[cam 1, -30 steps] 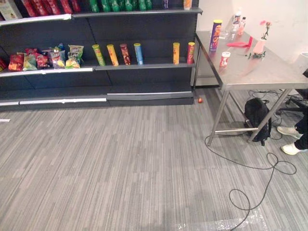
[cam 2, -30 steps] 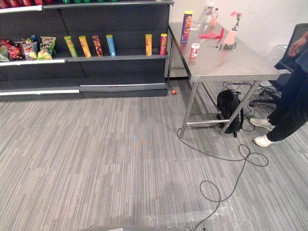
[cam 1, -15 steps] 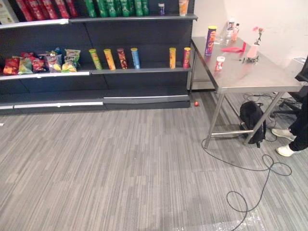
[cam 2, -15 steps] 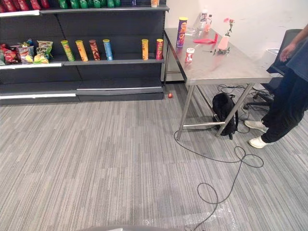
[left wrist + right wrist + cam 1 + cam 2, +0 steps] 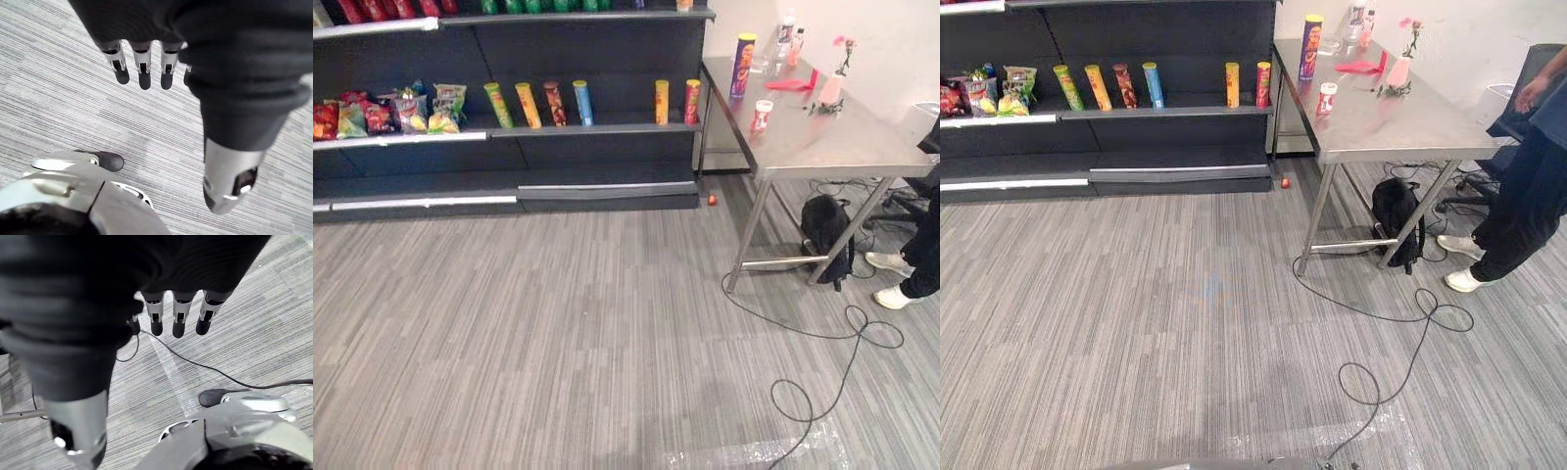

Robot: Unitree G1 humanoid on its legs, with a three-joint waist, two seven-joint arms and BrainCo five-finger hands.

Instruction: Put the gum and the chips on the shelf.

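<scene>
While the left hand (image 5: 161, 44) and the right hand (image 5: 146, 274) hang over the stripy grey carpet (image 5: 558, 323) with straight silver fingers and nothing in them, the tall round purple chips can (image 5: 742, 66) and the little white gum tub (image 5: 763, 116) stand far from both hands on the smooth, shiny metal table (image 5: 842, 147), beside the dark shelf (image 5: 597, 129).

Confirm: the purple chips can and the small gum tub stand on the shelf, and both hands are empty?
No: the purple chips can and small gum tub stand on the metal table, not the shelf, per the left eye view. Left hand and right hand are empty.
</scene>
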